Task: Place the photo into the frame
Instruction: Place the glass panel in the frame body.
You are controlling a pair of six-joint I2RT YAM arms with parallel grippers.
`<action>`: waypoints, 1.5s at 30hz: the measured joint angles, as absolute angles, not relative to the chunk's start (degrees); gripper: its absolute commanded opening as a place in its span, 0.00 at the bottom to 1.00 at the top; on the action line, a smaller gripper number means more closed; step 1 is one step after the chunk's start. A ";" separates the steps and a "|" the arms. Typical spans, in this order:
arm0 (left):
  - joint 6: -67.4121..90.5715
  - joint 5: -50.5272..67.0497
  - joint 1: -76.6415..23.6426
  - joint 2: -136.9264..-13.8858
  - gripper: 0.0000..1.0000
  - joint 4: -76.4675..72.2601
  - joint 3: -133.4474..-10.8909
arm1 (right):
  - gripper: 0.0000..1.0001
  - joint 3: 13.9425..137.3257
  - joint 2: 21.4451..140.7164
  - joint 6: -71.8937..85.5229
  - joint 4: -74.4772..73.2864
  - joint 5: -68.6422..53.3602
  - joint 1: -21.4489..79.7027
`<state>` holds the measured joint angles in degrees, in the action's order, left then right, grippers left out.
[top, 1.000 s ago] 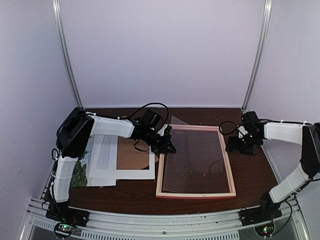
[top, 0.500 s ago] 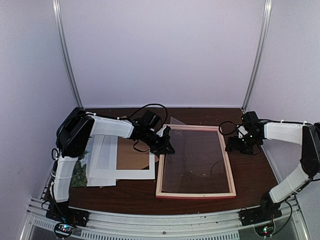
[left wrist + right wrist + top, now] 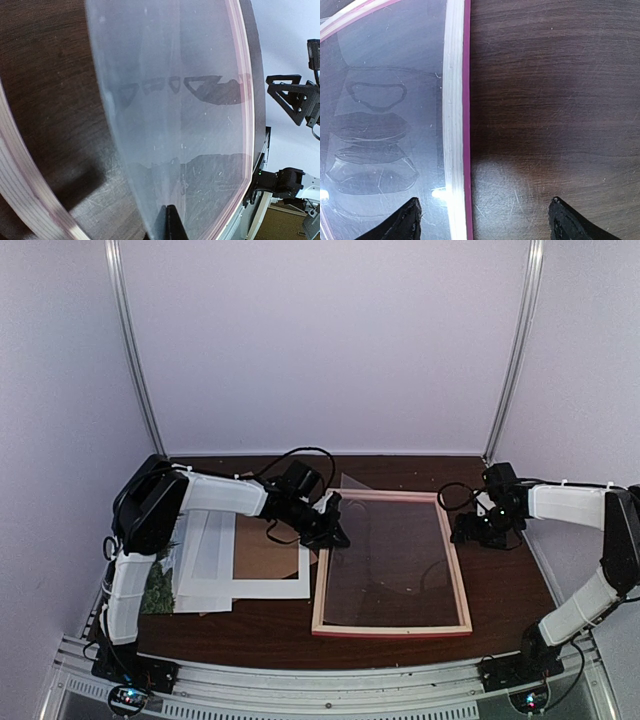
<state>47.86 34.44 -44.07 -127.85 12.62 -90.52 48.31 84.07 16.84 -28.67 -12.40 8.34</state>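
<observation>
The frame (image 3: 392, 631) lies back up on the table, pale wood rails showing. A clear pane (image 3: 385, 560) rests over its opening, its far left corner tilted up. My left gripper (image 3: 333, 528) is shut on the pane's left edge by the frame's left rail; the left wrist view shows the closed fingertips (image 3: 170, 224) pinching the pane (image 3: 175, 100) above the frame rail (image 3: 30, 192). My right gripper (image 3: 470, 530) hangs open over the frame's right rail (image 3: 454, 125), fingertips (image 3: 411, 220) straddling rail and table, holding nothing. The photo (image 3: 157, 590) lies at the far left, mostly covered by white sheets.
A white mat (image 3: 255, 585) lies over a brown backing board (image 3: 265, 550) left of the frame, under my left arm. Bare dark table (image 3: 505, 585) shows right of the frame. Purple walls enclose the back and sides.
My left gripper with the pane has dipped very slightly. The right gripper's jaws have widened a touch. Nothing else has moved.
</observation>
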 measured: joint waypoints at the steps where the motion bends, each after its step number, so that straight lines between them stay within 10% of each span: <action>1: 47.86 34.44 -44.07 -127.85 0.00 12.62 -90.52 | 0.87 48.31 84.07 16.86 -28.67 -12.40 8.34; 45: 47.88 33.87 -43.97 -126.96 0.00 12.12 -88.47 | 0.88 48.31 84.07 16.82 -28.67 -12.40 8.34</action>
